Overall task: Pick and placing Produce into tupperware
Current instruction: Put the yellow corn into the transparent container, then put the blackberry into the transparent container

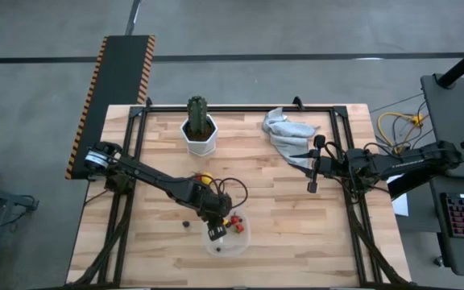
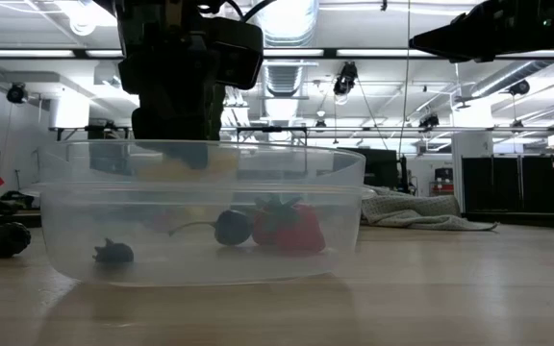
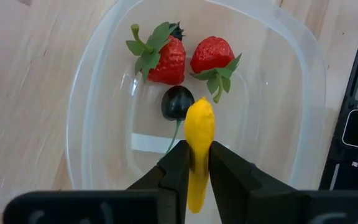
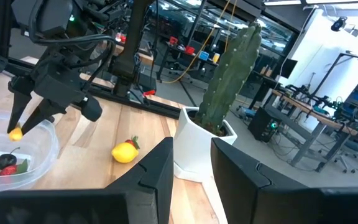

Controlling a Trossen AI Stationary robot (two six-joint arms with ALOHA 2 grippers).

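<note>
Above the tupperware (image 1: 226, 238), the left gripper (image 3: 196, 160), with both dark fingers (image 3: 174, 168) pressed against a slim yellow piece (image 3: 198, 146) of produce and holding it over the open inside. Inside the tupperware, two red strawberries (image 3: 166, 57) with green leaves side by side, and a dark cherry (image 3: 178, 102) with a thin stem just beside them, directly below the held yellow piece. In the low view, one more small dark berry (image 2: 113, 253) on the floor of the tupperware, apart from the cherry and strawberries. Outside the tupperware on the wooden table (image 1: 280, 209), a dark berry (image 1: 185, 225) near its wall, on the side of the left arm's base. Farther from the tupperware, toward the white pot (image 1: 200, 138) with the green cactus (image 1: 197, 113), a yellow lemon (image 4: 124, 151) lying on the wood between pot and tupperware. Well away from the tupperware, the right gripper (image 1: 314, 165) waiting above the table near a crumpled grey cloth (image 1: 285, 131), with fingers apart and nothing between them.
</note>
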